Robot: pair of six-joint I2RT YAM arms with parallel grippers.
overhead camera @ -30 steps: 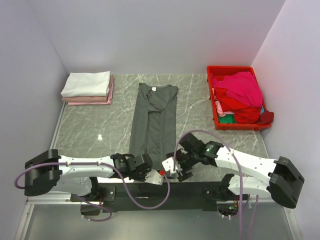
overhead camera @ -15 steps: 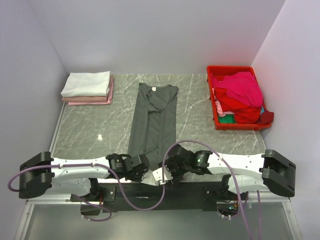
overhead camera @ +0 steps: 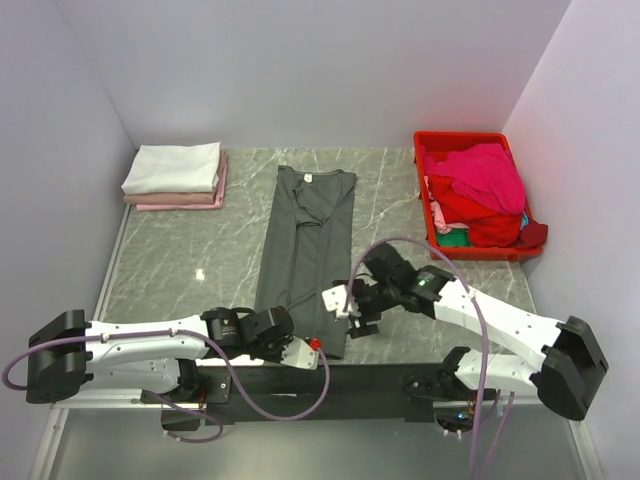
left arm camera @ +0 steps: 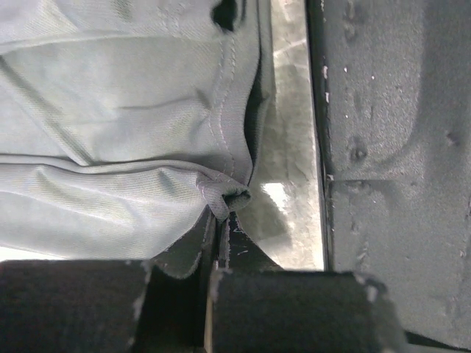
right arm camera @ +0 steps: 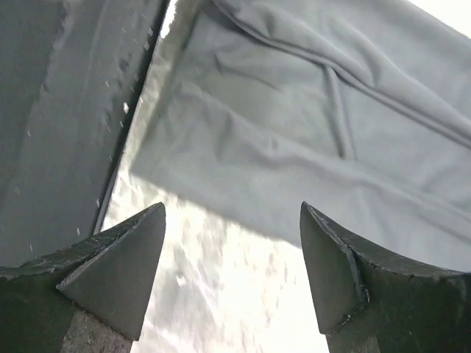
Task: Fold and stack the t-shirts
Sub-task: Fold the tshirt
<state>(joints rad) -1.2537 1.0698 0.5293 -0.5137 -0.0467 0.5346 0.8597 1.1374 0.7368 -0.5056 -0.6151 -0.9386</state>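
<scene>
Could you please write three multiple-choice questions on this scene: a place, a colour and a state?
1. Where on the grey marble table is the stack of folded cloth t-shirts? A far left; B far right; C near centre.
2. What colour is the stack's top t-shirt? A green; B white; C black.
3. The right gripper is: A shut on cloth; B open; C out of view.
Answers: A, it sits at the table's far left corner; B, white lies over pink; B, its jaws stand apart.
</scene>
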